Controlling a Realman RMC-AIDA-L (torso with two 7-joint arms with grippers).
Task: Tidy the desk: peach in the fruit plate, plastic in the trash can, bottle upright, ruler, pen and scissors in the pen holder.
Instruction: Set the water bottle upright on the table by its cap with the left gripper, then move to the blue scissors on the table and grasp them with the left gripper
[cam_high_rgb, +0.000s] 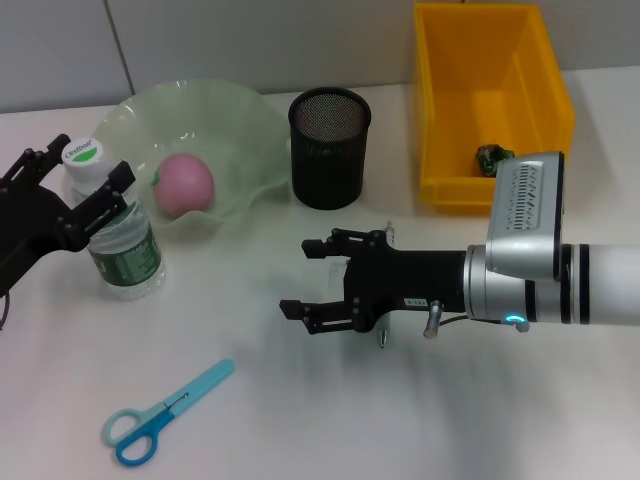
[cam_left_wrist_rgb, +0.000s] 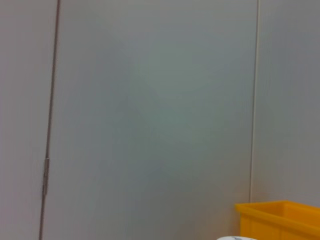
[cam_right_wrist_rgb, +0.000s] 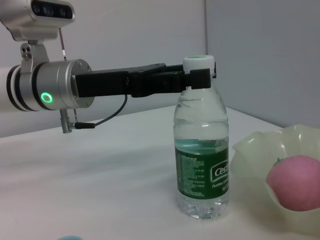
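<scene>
Your left gripper (cam_high_rgb: 100, 190) fingers appear open around the upright bottle (cam_high_rgb: 122, 245) neck, beside the fruit plate (cam_high_rgb: 250, 120) — smooth, part-full, tippy. Right gripper (cam_high_rgb: 312, 278) hovers mid-table, fingers apart — scissors (cam_high_rgb: 160, 415) lie nearby.

Right arm (cam_high_rgb: 560, 285), lower right of head view: silver-white cylinder, black rings, small cyan light, ribbed grey box on top. Black grippers (cam_high_rgb: 335, 282). Left arm (cam_right_wrist_rgb: 50, 92): silver, green ring light, thin black cable.
</scene>
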